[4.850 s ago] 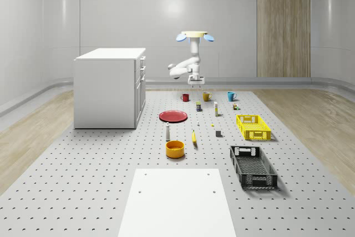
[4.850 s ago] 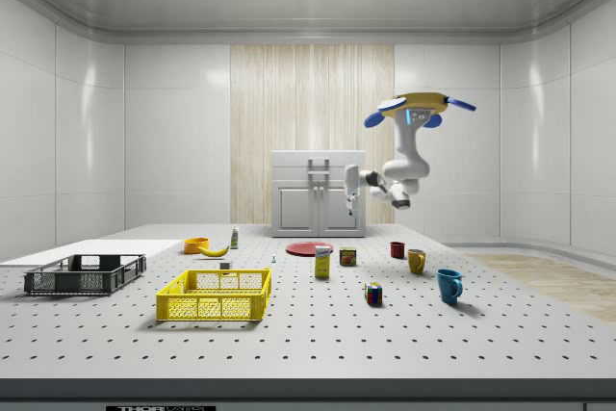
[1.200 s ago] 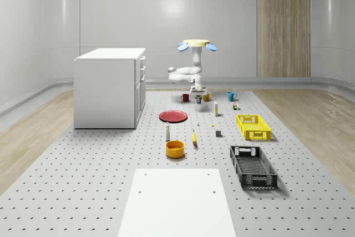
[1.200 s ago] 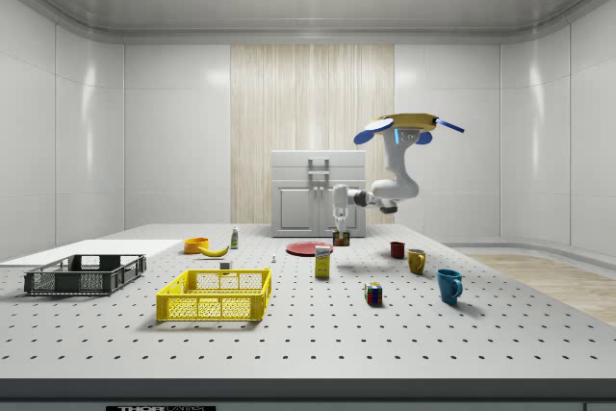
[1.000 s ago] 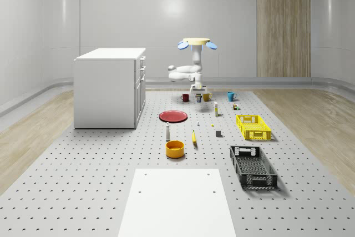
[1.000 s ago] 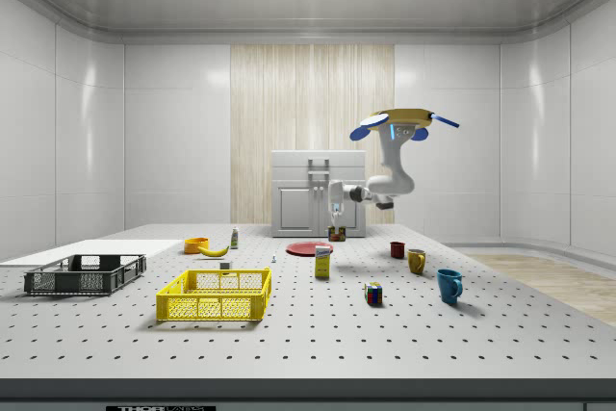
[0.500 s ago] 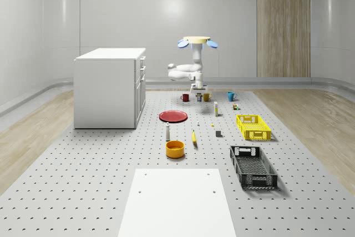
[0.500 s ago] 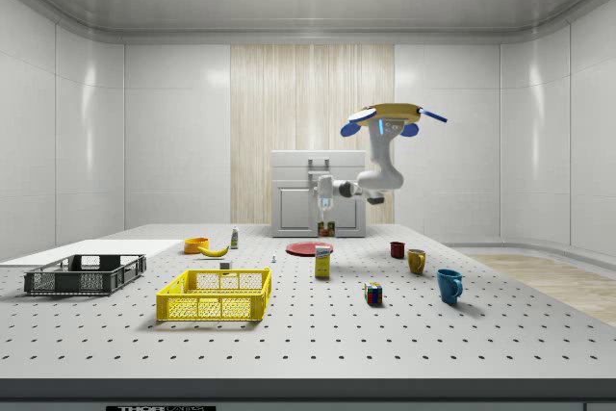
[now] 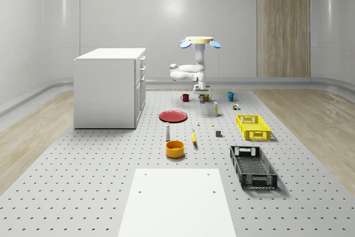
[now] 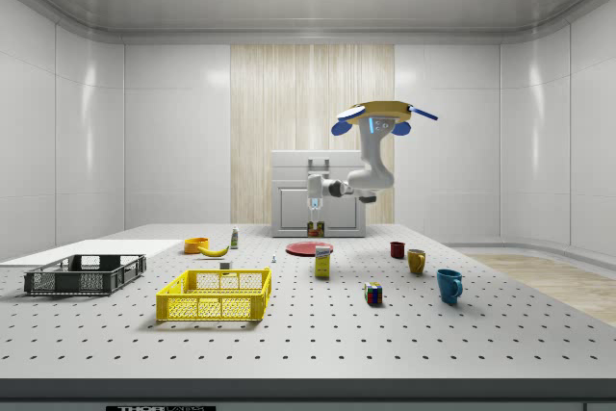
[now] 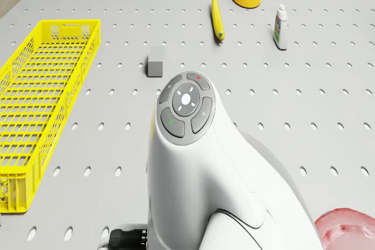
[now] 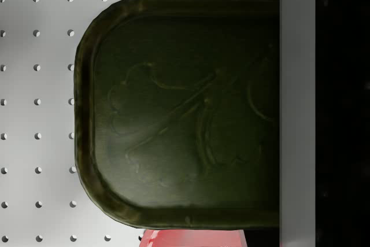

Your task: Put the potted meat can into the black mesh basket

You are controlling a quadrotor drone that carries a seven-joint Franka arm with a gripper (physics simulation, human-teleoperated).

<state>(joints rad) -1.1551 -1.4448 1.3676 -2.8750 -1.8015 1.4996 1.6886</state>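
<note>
Drone (image 10: 383, 113) hovering above table (image 9: 100, 159), end effector (image 10: 314, 225) apparently clamping potted meat can (image 12: 185, 114).

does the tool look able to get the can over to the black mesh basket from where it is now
Probably yes. The tool holds the potted meat can off the table, with the drone hovering above. The black mesh basket sits open-topped toward the side view's left, and nothing tall stands between.
</note>
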